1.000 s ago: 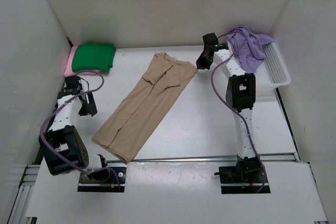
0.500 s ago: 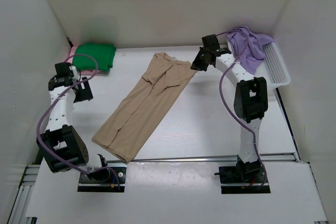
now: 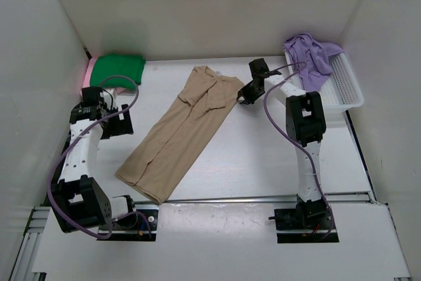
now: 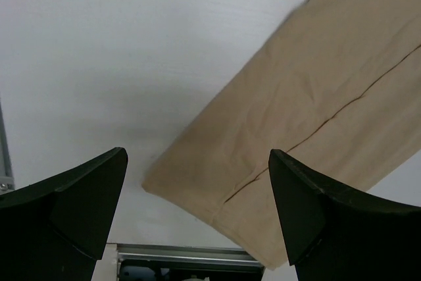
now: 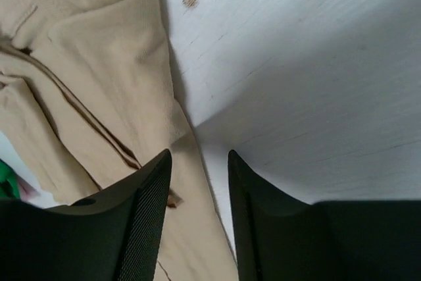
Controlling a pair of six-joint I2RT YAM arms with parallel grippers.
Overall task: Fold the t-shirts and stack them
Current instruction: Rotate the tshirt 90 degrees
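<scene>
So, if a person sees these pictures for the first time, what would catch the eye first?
First the tan shirt, folded into a long strip that lies diagonally across the middle of the table. Next the lavender shirt, heaped on the white basket at the far right. Then the green shirt, folded on top of the pink shirt at the far left.

We log two arms.

Left arm [image 3: 77, 153]: elbow folded back beside its base, forearm rising toward 12 o'clock, wrist bent. The left gripper [image 3: 122, 123] faces about 4 o'clock, its fingers [image 4: 79, 195] spread wide with nothing between them.

Right arm [image 3: 306, 162]: stretched toward 12 o'clock, wrist turned toward 10 o'clock. The right gripper [image 3: 247, 94] is tipped downward, its fingers [image 5: 148, 215] parted by a narrow gap and gripping nothing.
</scene>
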